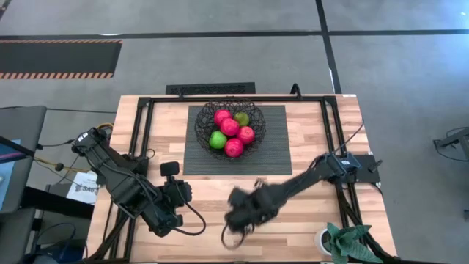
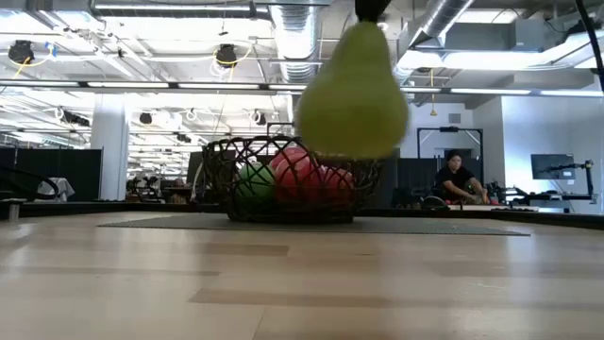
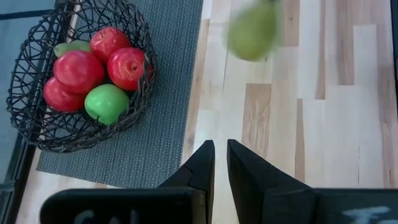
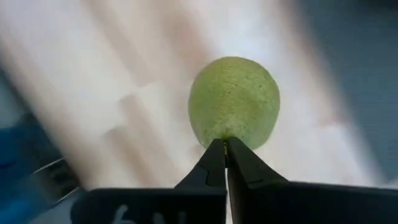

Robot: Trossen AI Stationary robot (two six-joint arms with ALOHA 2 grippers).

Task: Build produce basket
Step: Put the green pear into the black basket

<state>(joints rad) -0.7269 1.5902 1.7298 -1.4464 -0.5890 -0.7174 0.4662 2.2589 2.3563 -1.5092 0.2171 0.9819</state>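
Dark jointed arms [image 1: 117, 180], black tapered fingers [image 3: 202, 165]

Seven fruits were in sight: four red ones [image 1: 230, 127], one bright green one [image 1: 218, 139] and one yellow-green one [image 1: 241, 118] inside the single wire basket [image 1: 199, 125], plus one yellow-green pear [image 2: 352, 94] outside it. One ribbed mat [image 1: 275, 158] lay on the table.

Table [image 1: 308, 139] is pale wood planks w/ a smooth, satin finish; the mat [image 1: 272, 158] on it looks like dark woven, ribbed fabric, matt. Basket [image 3: 37, 134] is thin black wire, crisscrossed, w/ 4 glossy red fruits [image 3: 78, 70] and 1 shiny green one [image 3: 107, 102] inside. The yellow-green pear [image 4: 234, 99] has a dull, finely speckled skin, and the right gripper [image 4: 225, 149] fingers look like matt black plastic.
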